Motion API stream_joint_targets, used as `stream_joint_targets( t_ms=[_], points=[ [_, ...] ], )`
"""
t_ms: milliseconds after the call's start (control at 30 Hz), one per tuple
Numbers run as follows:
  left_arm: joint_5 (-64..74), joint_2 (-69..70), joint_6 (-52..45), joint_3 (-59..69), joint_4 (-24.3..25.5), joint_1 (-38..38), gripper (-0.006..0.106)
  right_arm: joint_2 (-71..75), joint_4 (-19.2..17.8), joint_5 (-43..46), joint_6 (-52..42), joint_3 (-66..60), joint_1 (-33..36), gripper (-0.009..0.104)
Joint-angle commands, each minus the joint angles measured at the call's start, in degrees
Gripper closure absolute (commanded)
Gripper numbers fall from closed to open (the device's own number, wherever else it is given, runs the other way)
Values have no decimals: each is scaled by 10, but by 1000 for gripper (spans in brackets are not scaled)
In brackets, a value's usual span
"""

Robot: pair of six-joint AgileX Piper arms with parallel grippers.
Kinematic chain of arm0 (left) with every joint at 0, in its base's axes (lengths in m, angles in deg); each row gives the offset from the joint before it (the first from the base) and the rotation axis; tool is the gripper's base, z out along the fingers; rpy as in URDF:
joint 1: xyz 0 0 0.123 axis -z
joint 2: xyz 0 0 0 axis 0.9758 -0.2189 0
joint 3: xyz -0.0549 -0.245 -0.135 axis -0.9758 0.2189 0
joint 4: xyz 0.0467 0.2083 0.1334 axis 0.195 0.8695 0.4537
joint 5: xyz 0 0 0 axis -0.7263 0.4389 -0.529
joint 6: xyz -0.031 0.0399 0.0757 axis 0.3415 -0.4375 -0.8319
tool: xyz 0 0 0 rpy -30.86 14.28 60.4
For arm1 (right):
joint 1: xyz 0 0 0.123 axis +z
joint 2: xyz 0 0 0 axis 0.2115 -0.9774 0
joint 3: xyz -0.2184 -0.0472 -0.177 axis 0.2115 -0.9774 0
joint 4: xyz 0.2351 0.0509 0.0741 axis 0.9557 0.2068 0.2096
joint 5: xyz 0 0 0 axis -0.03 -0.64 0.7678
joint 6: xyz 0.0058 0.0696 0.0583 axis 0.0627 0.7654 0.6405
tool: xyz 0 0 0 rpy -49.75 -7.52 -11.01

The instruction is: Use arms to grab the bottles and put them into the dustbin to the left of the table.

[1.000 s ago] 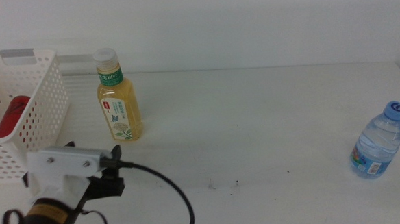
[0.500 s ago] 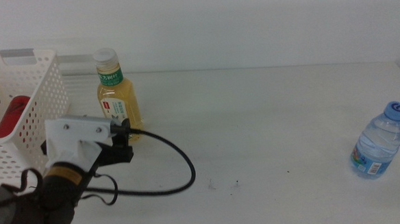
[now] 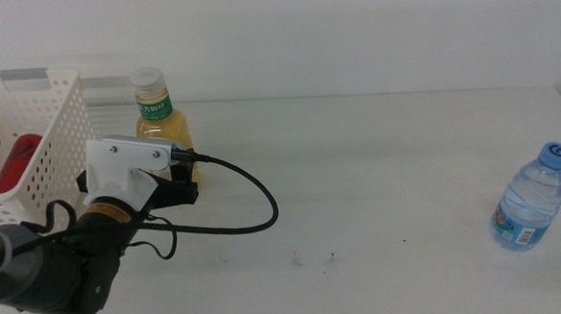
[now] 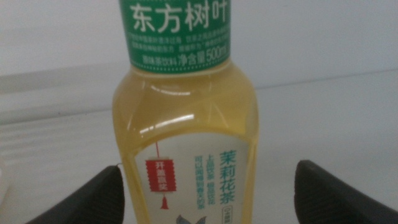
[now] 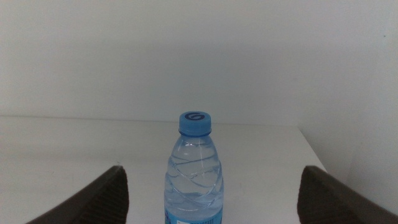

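tall plastic tea bottle (image 3: pixel 167 136): yellow, white cap, green label
small clear water bottle (image 3: pixel 532 199): blue cap
plastic basket (image 3: pixel 31 141): white, dotted holes

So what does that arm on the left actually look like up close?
The left arm is black and rounded, with a brass-coloured ring at its wrist. A white angular housing sits on top, and a black cable loops from it. Its pincer has two dark wedge-shaped jaws.

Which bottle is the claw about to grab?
The yellow tea bottle beside the basket. The left claw is open around it; the water bottle stands far away.
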State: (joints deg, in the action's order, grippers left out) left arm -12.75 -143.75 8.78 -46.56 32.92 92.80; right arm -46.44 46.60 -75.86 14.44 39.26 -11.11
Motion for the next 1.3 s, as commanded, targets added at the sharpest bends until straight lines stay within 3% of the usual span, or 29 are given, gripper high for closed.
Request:
stream_joint_targets(
  t_ms=[0,200,1167,1267],
  points=[
    [-2,-9,8,-9,-6,-1,7,3,-6,3,-1,-2,1,2],
    [-28,-28,15,-9,-28,-1,7,3,-6,3,-1,-2,1,2],
    [1,-120,16,-133,-13,-18,7,3,-6,3,-1,-2,1,2],
    [-3,-120,18,-135,-13,-18,11,3,-6,3,-1,-2,1,2]
  ],
)
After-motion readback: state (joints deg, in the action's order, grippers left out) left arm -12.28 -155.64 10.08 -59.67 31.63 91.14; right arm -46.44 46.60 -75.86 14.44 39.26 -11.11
